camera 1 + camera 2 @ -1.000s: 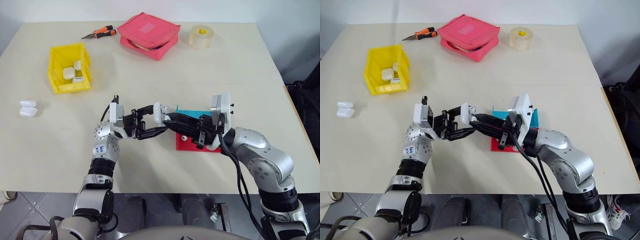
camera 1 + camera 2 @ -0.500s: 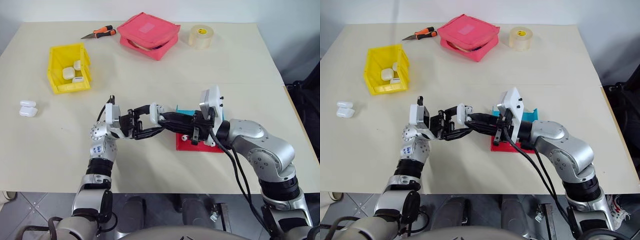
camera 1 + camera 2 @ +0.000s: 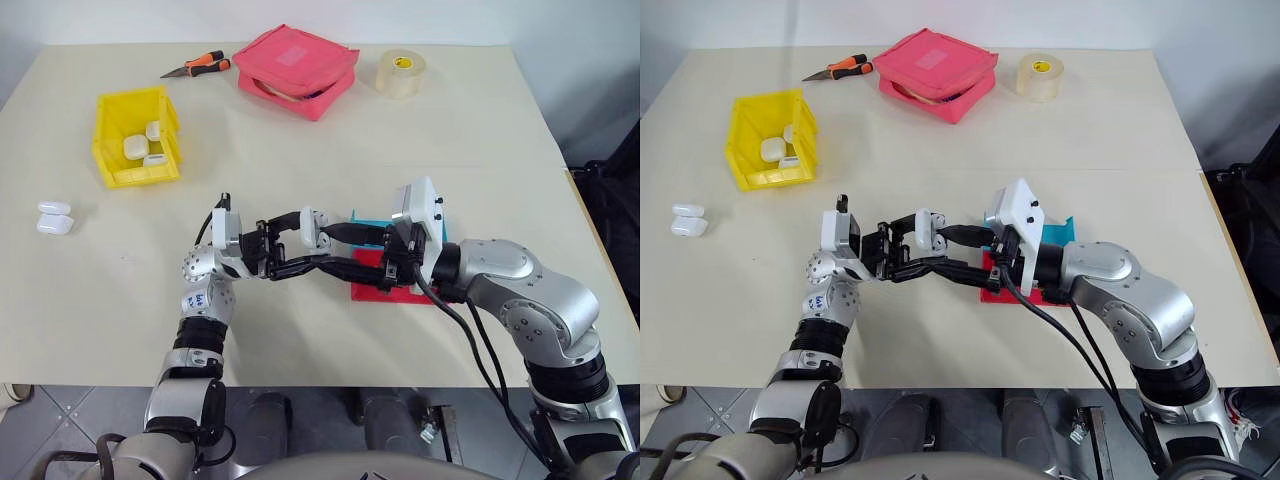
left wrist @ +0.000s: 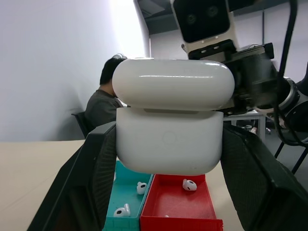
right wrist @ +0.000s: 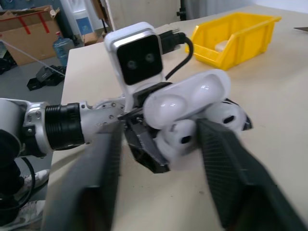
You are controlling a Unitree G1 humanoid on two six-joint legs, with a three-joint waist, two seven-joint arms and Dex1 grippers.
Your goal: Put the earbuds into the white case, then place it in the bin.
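Far left on the pale bench (image 3: 480, 130), one spare white case lies open, and the bin (image 3: 136, 135), bright yellow hard plastic with tall walls, already has a few white cases inside. Centre stage: the left gripper (image 3: 315, 243) is clamped on the white case (image 4: 169, 120), held above the bench, glossy and rounded, its hinged lid standing open. The right gripper (image 3: 345, 252) reaches in from the right, its black fingers spread on either side of the case without pinching it. My read: the earbud-loading step is wrapping up; next calls for pressing the lid closed, then a carry leftward to the bin. Just beyond, tiny glossy earbuds (image 4: 188, 184) sit loose in the shallow red tray (image 4: 178, 209) and the teal tray (image 4: 126, 192).
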